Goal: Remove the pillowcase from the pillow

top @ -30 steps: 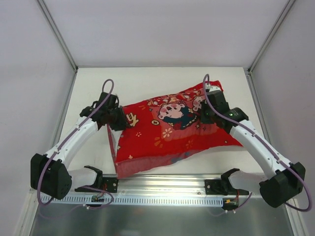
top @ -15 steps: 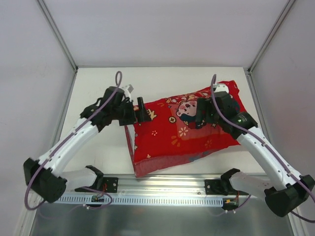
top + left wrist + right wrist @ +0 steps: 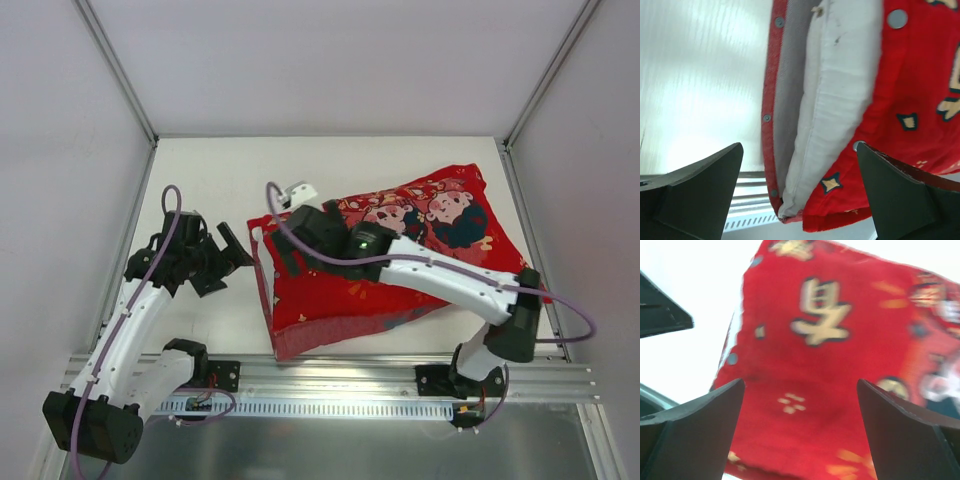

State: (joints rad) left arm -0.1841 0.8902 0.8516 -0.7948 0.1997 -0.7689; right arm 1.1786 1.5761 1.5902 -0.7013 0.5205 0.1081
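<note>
left gripper [image 3: 800,147] spread beside bright red printed fabric pillowcase [image 3: 440,215] | right gripper [image 3: 800,390] spread over it | plain white soft pillow [image 3: 840,100] inside

Pillow [image 3: 835,100] inside pillowcase [image 3: 450,225], on table [image 3: 300,160], left end effector [image 3: 230,262] at its left

pillowcase [image 3: 340,305]: bright red, printed with gold flowers, gold-and-black characters and two dark-haired cartoon children | its button band: duller red | snap buttons [image 3: 767,118]: grey-blue dots | pillow [image 3: 835,110]: plain white, a few faint dark smudges | surface [image 3: 220,180]: off-white | robot arms [image 3: 450,285]: white links, black joints
</note>
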